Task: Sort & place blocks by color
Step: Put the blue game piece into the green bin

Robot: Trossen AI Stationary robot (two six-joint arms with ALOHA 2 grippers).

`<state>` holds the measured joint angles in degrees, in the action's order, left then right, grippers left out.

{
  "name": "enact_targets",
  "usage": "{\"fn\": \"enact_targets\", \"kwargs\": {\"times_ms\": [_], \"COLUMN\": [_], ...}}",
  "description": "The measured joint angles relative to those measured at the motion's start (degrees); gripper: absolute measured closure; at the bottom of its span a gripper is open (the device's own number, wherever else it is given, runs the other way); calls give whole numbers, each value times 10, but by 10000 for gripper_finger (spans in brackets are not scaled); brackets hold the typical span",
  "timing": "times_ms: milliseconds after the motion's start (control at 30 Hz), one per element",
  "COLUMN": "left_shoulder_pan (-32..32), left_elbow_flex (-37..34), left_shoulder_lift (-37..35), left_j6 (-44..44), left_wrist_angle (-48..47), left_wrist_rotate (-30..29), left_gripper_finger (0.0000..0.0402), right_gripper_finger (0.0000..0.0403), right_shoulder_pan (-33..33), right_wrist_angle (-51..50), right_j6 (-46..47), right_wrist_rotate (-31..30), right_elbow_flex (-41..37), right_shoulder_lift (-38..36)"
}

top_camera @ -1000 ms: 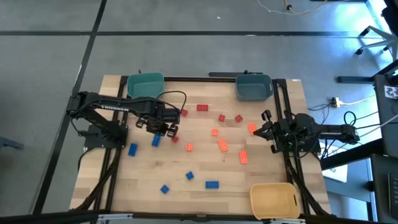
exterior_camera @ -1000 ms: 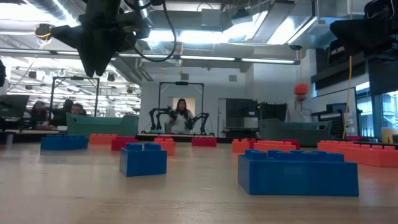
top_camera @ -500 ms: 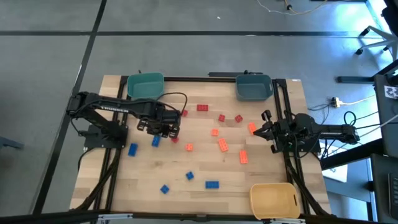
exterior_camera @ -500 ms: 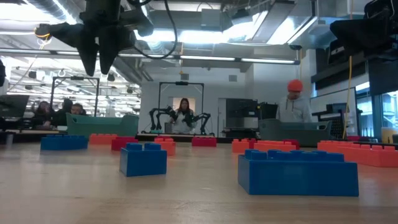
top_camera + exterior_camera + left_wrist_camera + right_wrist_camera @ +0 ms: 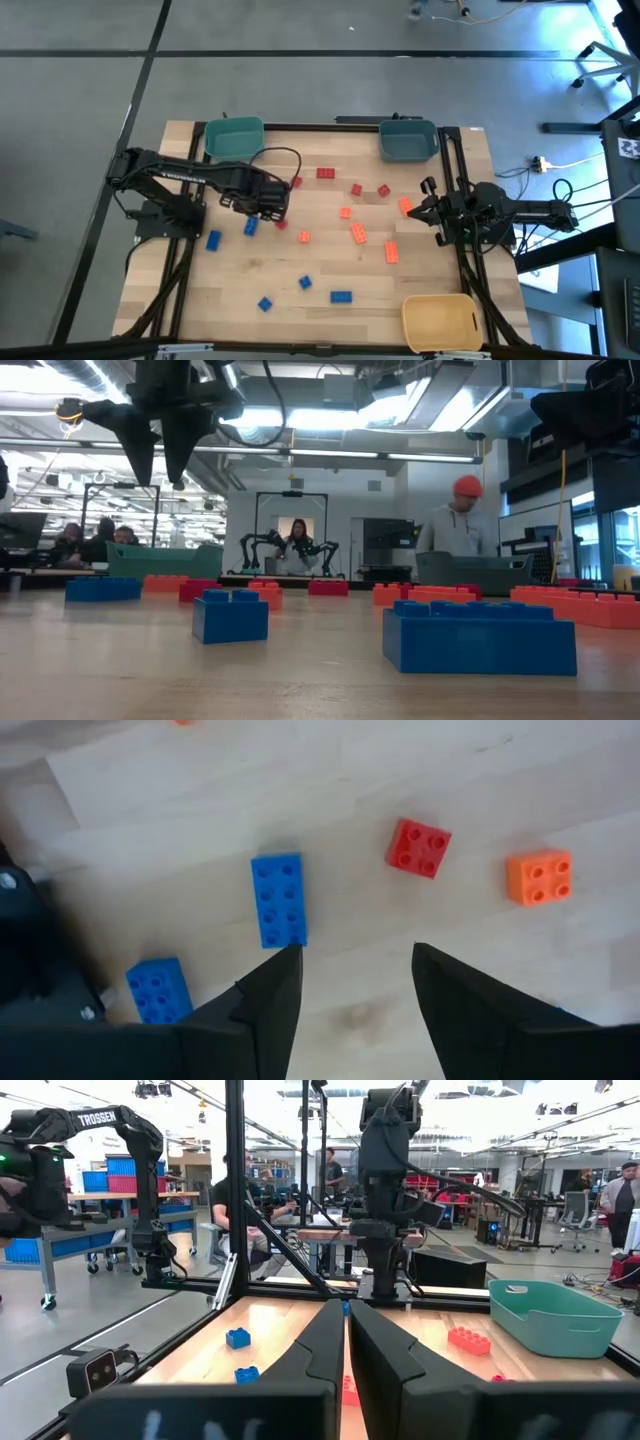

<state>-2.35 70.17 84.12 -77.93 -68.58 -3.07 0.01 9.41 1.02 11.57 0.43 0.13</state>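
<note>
Left gripper hanging over the table's left half, fingers about half open with nothing between them. Seen from the wrist, parked just short of a long blue brick lying flat on the wood, one fingertip almost at its near end. Second blue brick off at about 8 o'clock from that one, small red brick at roughly 2 o'clock, orange brick further out at 3.

From above: teal bin at 11 o'clock on the table, grey-blue bin at 1 o'clock, yellow bin down at 5. Blue blocks mostly scattered from 9 round to 6, reds up near 12, oranges around the centre and toward 3.

Low view: two chunky blue bricks close to the lens, a row of red and orange ones behind, left gripper dangling high with jaws apart.

Right gripper parked at 3 o'clock by the table edge, fingers pressed together, holding nothing. Person in an orange beanie out back beyond the table.
</note>
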Motion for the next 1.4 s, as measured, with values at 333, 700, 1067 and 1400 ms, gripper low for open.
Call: {"fn": "enact_targets", "kwargs": {"times_ms": [333,700,1067,1400], "left_shoulder_pan": [2,-4,-4,-4], "left_elbow_flex": [-3,-90,-143,-189], "left_shoulder_lift": [0,0,0,0], "left_j6": [16,-11,-10,-10], "left_wrist_angle": [1,42,88,153], "left_wrist_rotate": [21,47,26,33], "left_gripper_finger": [218,218,218,218], "right_gripper_finger": [380,380,379,379], "right_shoulder_pan": [0,0,0,-2], "right_wrist_angle": [0,0,0,0], "right_j6": [0,0,0,-43], "right_wrist_rotate": [0,0,0,-55], "right_elbow_flex": [0,0,0,0], "right_shoulder_lift": [0,0,0,0]}}
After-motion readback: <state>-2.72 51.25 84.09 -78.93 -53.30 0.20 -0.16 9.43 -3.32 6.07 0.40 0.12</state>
